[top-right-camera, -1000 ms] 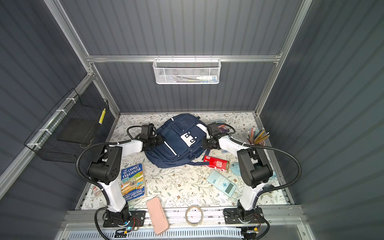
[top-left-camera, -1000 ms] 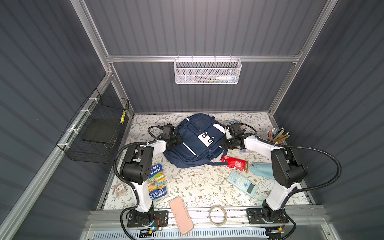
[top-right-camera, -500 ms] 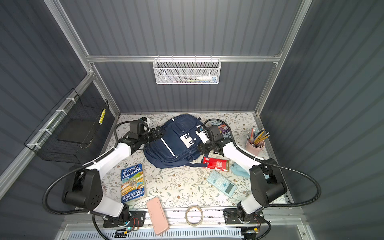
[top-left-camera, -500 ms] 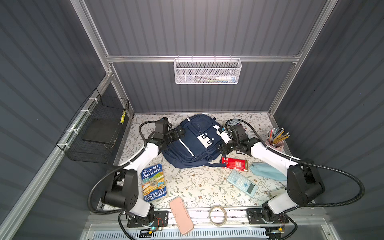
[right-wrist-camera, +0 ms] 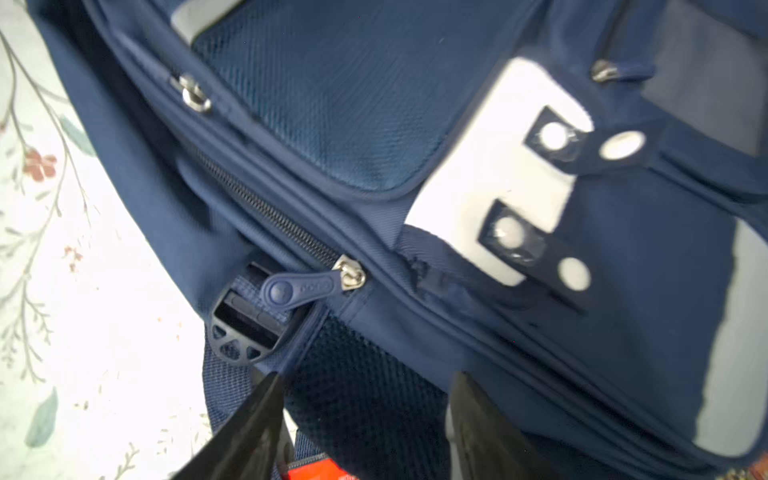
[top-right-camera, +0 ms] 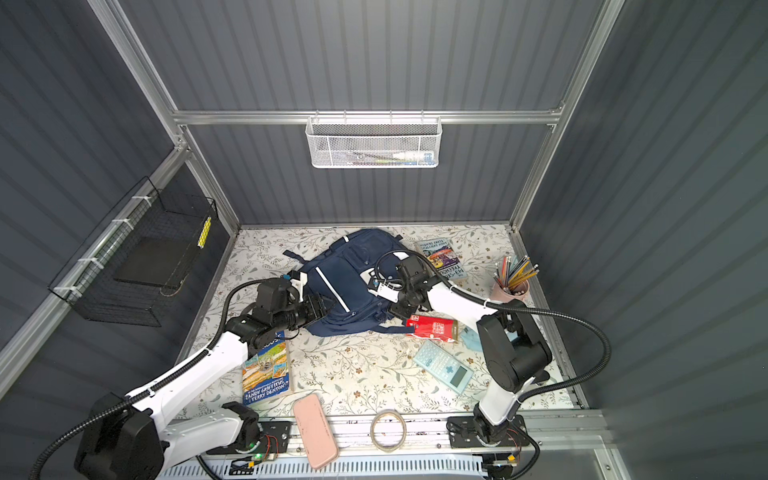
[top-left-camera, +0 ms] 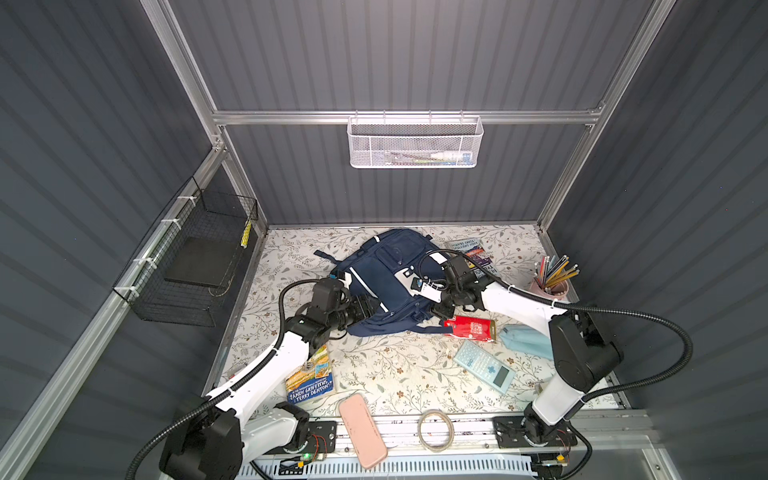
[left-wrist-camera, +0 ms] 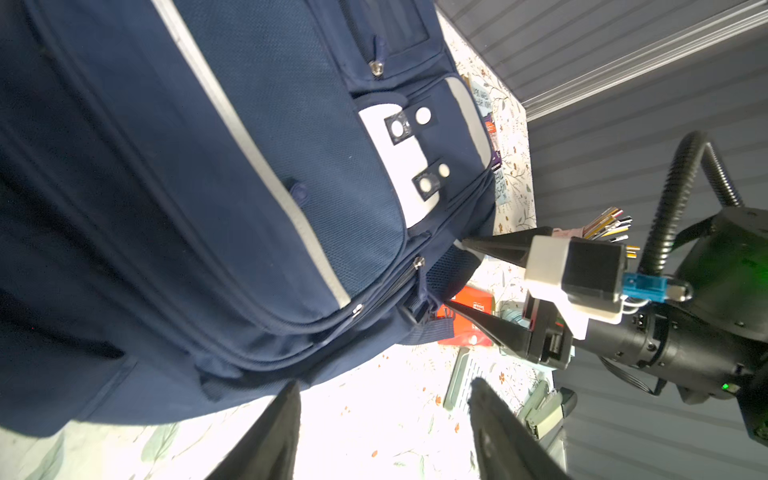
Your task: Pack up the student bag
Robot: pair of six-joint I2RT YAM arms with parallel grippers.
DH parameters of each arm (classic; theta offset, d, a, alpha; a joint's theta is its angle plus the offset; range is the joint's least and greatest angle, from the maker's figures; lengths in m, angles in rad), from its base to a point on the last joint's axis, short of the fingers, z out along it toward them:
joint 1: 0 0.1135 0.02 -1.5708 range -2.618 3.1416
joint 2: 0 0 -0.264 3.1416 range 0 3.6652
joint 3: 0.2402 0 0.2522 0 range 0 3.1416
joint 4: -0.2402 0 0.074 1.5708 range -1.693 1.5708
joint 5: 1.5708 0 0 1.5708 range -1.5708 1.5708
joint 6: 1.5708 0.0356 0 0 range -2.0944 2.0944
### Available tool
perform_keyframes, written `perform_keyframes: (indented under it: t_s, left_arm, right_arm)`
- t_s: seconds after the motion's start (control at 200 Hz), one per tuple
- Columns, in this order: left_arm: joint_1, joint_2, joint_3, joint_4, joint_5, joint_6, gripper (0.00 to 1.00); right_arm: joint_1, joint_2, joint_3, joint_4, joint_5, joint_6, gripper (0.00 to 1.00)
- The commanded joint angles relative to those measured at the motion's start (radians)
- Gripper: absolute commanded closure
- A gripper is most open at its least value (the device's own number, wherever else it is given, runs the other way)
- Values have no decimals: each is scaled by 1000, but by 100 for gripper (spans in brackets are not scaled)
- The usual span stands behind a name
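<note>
Navy fabric of the student bag (top-left-camera: pixel 388 282) lies flat and zipped in the middle of both top views, on the far part of the counter (top-left-camera: pixel 395 365), so I judge that opening it is the step in hand. The left jaws are released at its lower left edge, the right jaws released at its right side, both grasping nothing. Next, the right jaws should close on the zip pull (right-wrist-camera: pixel 297 289) while the left ones pin the fabric.
</note>
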Motion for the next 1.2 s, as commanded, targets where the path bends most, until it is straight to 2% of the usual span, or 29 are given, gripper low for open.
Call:
perform_keyframes:
  t_s: [0.0, 0.135, 0.38, 0.455, 0.53, 0.655, 0.705, 0.825, 0.941, 0.991, 1.011, 1.081, 1.196]
  left_arm:
    - [0, -16, -24, 18, -2, -33, 39]
    - [0, -5, -20, 34, 29, -44, 41]
    - [-1, -5, -32, 59, 41, -53, 42]
    - [-1, -7, -41, 66, 36, -53, 42]
    - [-1, -7, -40, 70, 39, -54, 44]
    - [-1, -3, -33, 69, 46, -46, 44]
    - [-1, -6, -31, 63, 48, -39, 45]
    - [-2, -27, -33, 62, 44, -27, 53]
    - [-37, -49, -15, 41, 5, 3, 54]
    - [-81, -61, -14, 49, -40, 14, 55]
    - [-103, -67, -14, 53, -62, 20, 56]
    - [-186, -67, -23, 84, -125, 28, 56]
    - [-302, -33, -78, 227, -193, 18, 60]
  right_arm:
    - [4, 32, 9, -56, 12, -83, 37]
    - [5, 24, -10, -56, -11, -86, 41]
    - [16, 56, -39, 4, 27, -120, 40]
    - [20, 76, -56, 24, 37, -151, 43]
    - [21, 97, -61, 25, 44, -171, 55]
    - [21, 91, -61, 53, 35, -161, 90]
    - [21, 65, -68, 78, 19, -141, 100]
    - [20, -5, -35, 54, -65, -79, 100]
    - [18, -11, 70, -51, -127, -27, 100]
    - [13, -5, 102, -81, -127, -10, 100]
    - [10, -4, 113, -92, -168, -5, 100]
    - [2, 5, 155, -120, -202, 33, 100]
    - [-8, 12, 195, -146, -241, 81, 100]
